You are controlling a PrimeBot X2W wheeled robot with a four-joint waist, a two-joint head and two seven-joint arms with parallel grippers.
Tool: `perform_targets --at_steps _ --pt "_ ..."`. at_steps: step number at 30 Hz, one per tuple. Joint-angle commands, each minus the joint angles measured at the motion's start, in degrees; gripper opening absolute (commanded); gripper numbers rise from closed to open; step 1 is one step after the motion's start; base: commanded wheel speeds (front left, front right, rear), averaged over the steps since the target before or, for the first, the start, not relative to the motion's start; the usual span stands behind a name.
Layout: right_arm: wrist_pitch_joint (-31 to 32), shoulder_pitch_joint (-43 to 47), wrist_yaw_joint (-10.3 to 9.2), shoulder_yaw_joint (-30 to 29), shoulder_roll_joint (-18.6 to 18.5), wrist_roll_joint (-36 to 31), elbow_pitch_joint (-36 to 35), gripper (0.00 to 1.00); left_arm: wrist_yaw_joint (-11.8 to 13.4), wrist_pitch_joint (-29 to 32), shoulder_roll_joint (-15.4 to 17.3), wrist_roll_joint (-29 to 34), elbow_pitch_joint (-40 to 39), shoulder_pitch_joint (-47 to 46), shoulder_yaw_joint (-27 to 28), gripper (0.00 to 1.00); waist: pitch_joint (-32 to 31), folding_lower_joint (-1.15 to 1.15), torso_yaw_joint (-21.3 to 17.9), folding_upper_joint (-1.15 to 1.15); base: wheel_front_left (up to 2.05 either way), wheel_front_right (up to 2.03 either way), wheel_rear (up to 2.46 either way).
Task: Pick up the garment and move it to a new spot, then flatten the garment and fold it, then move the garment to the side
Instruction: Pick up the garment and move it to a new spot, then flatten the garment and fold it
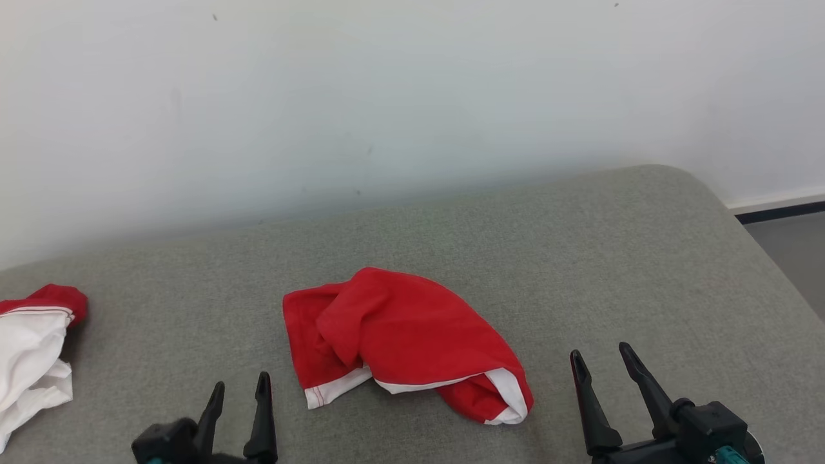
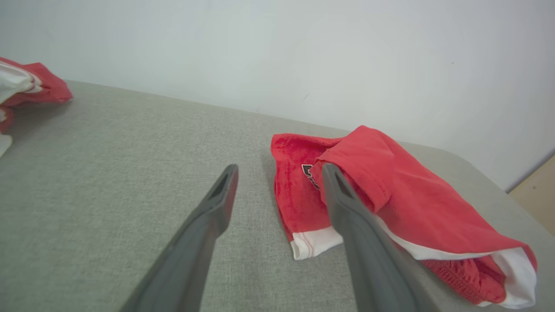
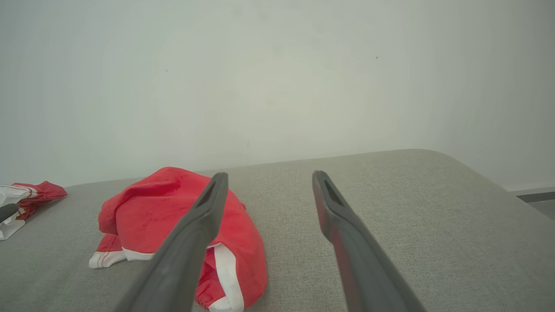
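both grippers, left gripper and right gripper, are standing open and empty; the bunched garment is lying still on the cushion.

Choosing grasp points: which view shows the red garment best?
Head view: the garment lies whole and unobstructed, outline clear. Left wrist view: the left end effector crosses it. Right wrist view: the right end effector hides part.

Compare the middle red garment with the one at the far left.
Colour: the middle garment is mostly red with narrow white hems; the left garment shows mostly white, with red at its far end. Framing: the middle garment lies wholly in the head view; the left garment is cut off by that view's edge. Shared: both lie crumpled and unfolded on the grey cushion.
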Motion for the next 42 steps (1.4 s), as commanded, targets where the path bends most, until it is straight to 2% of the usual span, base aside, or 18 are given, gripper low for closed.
perform_targets --at_steps 1,7,14,22,26,42 --pt "-0.3 0.7 0.20 -0.2 0.0 0.1 0.1 1.00 0.7 -1.5 -0.2 1.2 -2.5 2.8 -0.4 1.00 -1.3 0.00 2.0 0.00 0.00 0.00 0.00" --pt "-1.3 1.8 0.20 -1.3 0.0 0.9 0.7 1.00 2.2 -5.0 -1.9 2.6 -12.0 13.4 0.9 1.00 -2.3 0.00 3.7 0.00 0.00 0.00 0.00" --pt "-3.6 3.8 0.20 -4.6 0.0 2.0 3.0 1.00 1.7 -5.2 -3.6 9.1 -23.0 22.3 4.9 1.00 -3.3 0.00 6.4 0.00 0.00 0.00 0.00" --pt "-7.0 1.4 0.20 -5.0 0.0 0.6 11.1 1.00 -0.5 -5.2 -4.4 12.0 -24.4 27.9 9.3 1.00 -4.4 0.00 8.1 0.00 0.00 0.00 0.00" --pt "-7.5 0.3 0.20 -4.9 0.0 0.1 13.3 1.00 -2.3 -5.2 -4.1 13.4 -23.7 29.3 8.8 1.00 -4.4 0.00 8.0 0.00 0.00 0.00 0.00" --pt "-8.5 -1.7 0.20 -3.5 0.0 0.1 15.5 1.00 -4.8 -5.2 -4.5 15.3 -24.6 30.5 10.6 1.00 -3.8 0.00 6.7 0.00 0.00 0.00 0.00"
